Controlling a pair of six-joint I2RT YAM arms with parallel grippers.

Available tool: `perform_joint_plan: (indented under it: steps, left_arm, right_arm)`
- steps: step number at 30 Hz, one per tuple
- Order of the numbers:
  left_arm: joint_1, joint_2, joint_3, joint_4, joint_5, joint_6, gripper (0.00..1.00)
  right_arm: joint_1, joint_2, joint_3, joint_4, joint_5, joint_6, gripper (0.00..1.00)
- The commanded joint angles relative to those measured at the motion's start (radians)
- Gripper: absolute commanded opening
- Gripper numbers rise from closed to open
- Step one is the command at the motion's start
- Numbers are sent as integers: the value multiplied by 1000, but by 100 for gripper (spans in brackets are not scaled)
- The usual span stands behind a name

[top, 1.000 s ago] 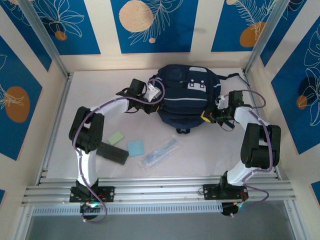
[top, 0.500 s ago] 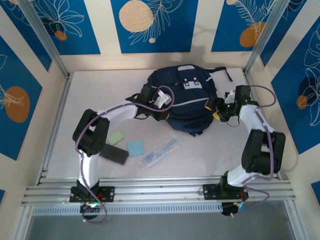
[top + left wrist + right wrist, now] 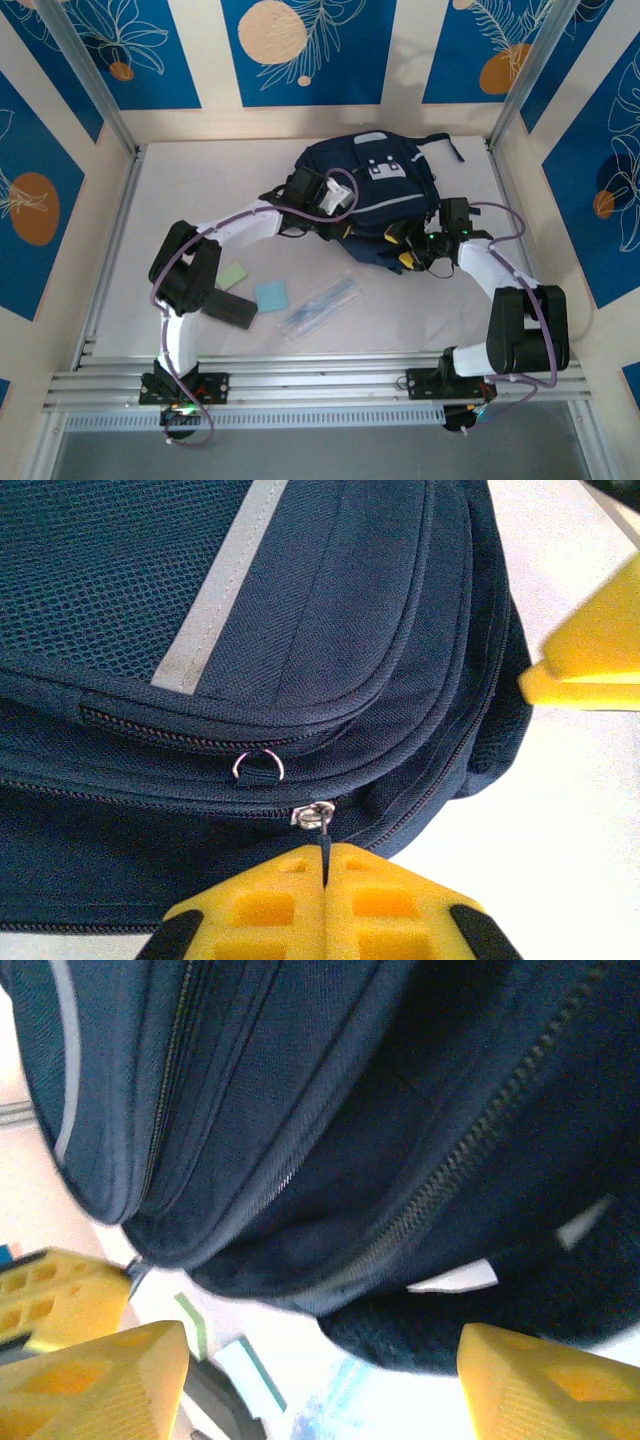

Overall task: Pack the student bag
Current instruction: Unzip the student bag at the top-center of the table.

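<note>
On the table's (image 3: 150,200) left we see a green pad (image 3: 232,276), a black case (image 3: 225,309), a blue pad (image 3: 271,295) and a clear packet (image 3: 320,305). Any print on them is too small for us to read.

The left gripper (image 3: 325,880) is clamped tight on the zip pull (image 3: 320,820) at the bag's near edge, its yellow pads (image 3: 270,900) pressed together round the tab. Just above the pull, a small metal ring (image 3: 258,765) hangs from a second zip.

The bag (image 3: 375,190) lies flat at the far middle of the table. Its grey patch (image 3: 385,168) carries dark marks, which we cannot read. In the right wrist view the white table (image 3: 455,1278) shows through gaps beside a zip.

The right gripper (image 3: 320,1390) stands released at the bag's near right corner, with its jaws spread wide and part of the bag between them. It is close beside the left gripper.

A second ago the left gripper sat at the bag's left edge, and it has since travelled right along the near side. The right gripper was shut at the bag's right flank; it has now let go and shifted slightly toward the near corner. The bag's near end has swung right.
</note>
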Motion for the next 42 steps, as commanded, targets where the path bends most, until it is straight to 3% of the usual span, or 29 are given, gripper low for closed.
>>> perform_joint_plan:
  steps: [1, 3, 7, 8, 14, 19, 24, 29, 35, 40, 42]
  left_arm:
    - [-16, -34, -8, 26, 43, -22, 0]
    - [-15, -33, -22, 31, 32, -14, 0]
    - [-9, -19, -41, 1, -26, 37, 0]
    - [-4, -14, -45, -6, -35, 44, 0]
    - [45, -31, -123, 34, -50, 68, 0]
    - [92, -63, -157, 94, -86, 85, 0]
    - [111, -64, -157, 168, -114, 94, 0]
    - [138, -44, -161, 229, -202, 122, 0]
    - [247, -5, -143, 250, -274, 114, 0]
    - [265, 41, -53, 219, -458, 62, 0]
    - [264, 47, -37, 219, -464, 25, 0]
  right_arm:
    - [25, 72, 8, 76, 82, 49, 68]
    - [24, 114, 1, 111, 106, 46, 55]
    - [12, 126, 3, 124, 141, 19, 5]
    - [8, 117, 9, 111, 146, 3, 0]
    - [-28, 43, 59, -4, 160, -125, 0]
    - [-95, 22, 49, 7, 68, -155, 0]
    - [-91, 30, 43, 39, 0, -162, 0]
    - [-91, 48, 53, 22, -33, -190, 0]
    - [-94, 42, 66, -3, -57, -212, 0]
    - [-34, 63, 76, 26, -80, -202, 0]
    - [2, 80, 84, 48, -89, -191, 0]
